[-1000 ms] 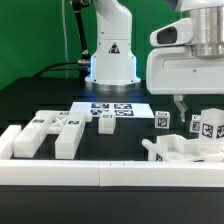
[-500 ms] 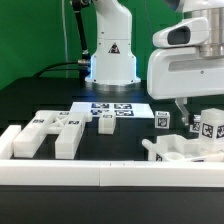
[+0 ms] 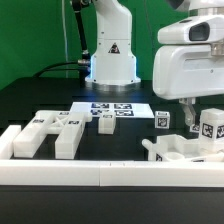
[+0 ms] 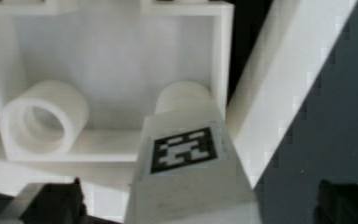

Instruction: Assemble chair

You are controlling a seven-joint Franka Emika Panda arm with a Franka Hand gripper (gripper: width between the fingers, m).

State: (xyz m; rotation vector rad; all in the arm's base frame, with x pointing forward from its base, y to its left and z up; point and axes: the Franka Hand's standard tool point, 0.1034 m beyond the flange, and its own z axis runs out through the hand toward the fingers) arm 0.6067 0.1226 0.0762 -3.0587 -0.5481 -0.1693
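Observation:
The chair lies in loose white tagged parts. Two long blocky parts (image 3: 52, 132) lie at the exterior view's left, and a small block (image 3: 107, 123) and a tagged cube (image 3: 162, 120) lie mid-table. A wide part (image 3: 183, 150) and tagged pieces (image 3: 210, 126) sit at the right. My gripper (image 3: 186, 108) hangs just above that right group. In the wrist view a boxy part with a round hollow socket and a tagged leg-like piece (image 4: 186, 150) fill the frame. My gripper (image 4: 185, 207) is open, with dark fingertips (image 4: 16, 205) wide apart on either side of the tagged piece.
The marker board (image 3: 112, 106) lies flat behind the small block. A long white border rail (image 3: 90, 175) runs along the front, with a corner piece (image 3: 8, 140) at the left. The robot base (image 3: 110, 60) stands at the back.
The hand has turned in place above the right group of parts. The parts have not moved.

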